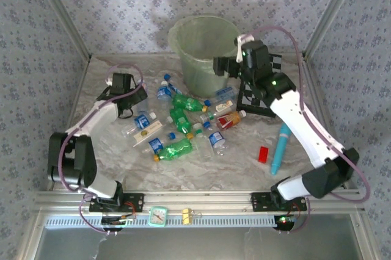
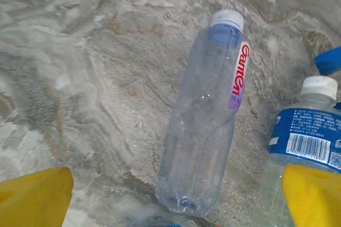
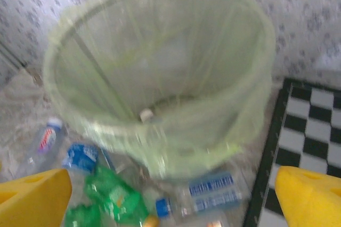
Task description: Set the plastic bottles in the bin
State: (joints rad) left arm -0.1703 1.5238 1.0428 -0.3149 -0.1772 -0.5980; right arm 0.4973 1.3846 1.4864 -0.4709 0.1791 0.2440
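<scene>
The left gripper (image 2: 173, 195) is held wide apart over a clear bottle (image 2: 208, 115) lying flat on the surface (image 1: 244, 168). The right gripper (image 3: 173, 195), likewise spread and empty, is poised at the bin (image 1: 201, 58)'s 3 o'clock. The plastic bottles (image 1: 183, 119) are scattered at its 6 o'clock. They are judged light, thin-walled and slick, best pinched gently mid-body.
</scene>
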